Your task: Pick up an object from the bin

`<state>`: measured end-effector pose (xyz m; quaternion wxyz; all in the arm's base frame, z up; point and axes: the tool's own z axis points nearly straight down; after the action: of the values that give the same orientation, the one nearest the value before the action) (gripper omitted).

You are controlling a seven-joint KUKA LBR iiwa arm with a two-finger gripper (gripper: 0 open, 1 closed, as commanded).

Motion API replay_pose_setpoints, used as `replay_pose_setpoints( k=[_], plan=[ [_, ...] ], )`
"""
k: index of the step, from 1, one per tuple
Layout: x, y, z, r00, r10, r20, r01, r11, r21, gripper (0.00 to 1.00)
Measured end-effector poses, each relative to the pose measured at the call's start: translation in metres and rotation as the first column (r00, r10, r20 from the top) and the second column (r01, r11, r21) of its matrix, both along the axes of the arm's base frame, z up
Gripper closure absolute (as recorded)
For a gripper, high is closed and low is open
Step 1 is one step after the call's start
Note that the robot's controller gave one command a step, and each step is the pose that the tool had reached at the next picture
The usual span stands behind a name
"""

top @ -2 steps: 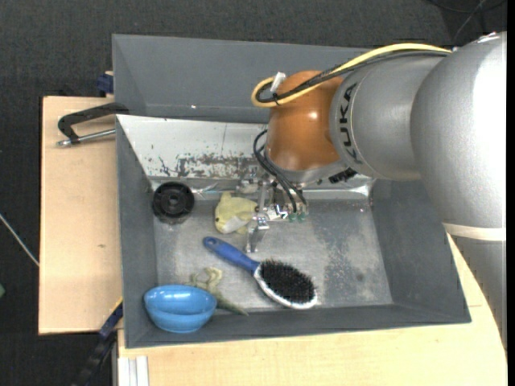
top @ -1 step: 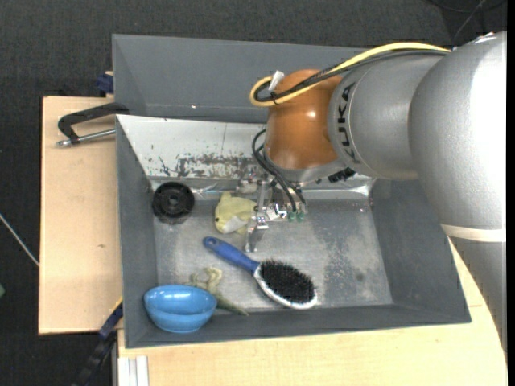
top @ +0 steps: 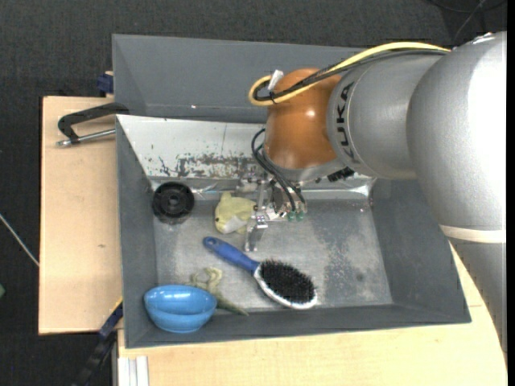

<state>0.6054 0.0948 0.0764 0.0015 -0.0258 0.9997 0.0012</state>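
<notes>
My gripper (top: 259, 230) hangs below the orange wrist cover, near the middle of the bin, just right of a pale yellow crumpled lump (top: 232, 213). Its metal fingers point down, and the tips stand a little above the blue handle of a hairbrush (top: 265, 272) with a black bristle head. I see nothing between the fingers. A black round cap-like disc (top: 172, 201) lies to the left of the yellow lump.
A blue bowl (top: 180, 307) sits in the front left corner, with a small beige-green curled thing (top: 211, 280) beside it. The arm covers the bin's back right. Bare floor lies to the right of the brush.
</notes>
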Motion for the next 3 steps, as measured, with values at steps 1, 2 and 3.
replay_pose_setpoints(
  k=[1,2,3],
  plan=[
    [0.001,0.001,0.001,1.0,-0.001,0.002,0.001,1.0,0.0,0.0],
    [0.002,0.001,0.001,1.0,-0.001,0.003,0.001,1.0,0.0,1.0],
    [0.003,0.002,0.013,1.0,-0.001,0.005,0.001,1.0,0.0,1.0]
  ],
)
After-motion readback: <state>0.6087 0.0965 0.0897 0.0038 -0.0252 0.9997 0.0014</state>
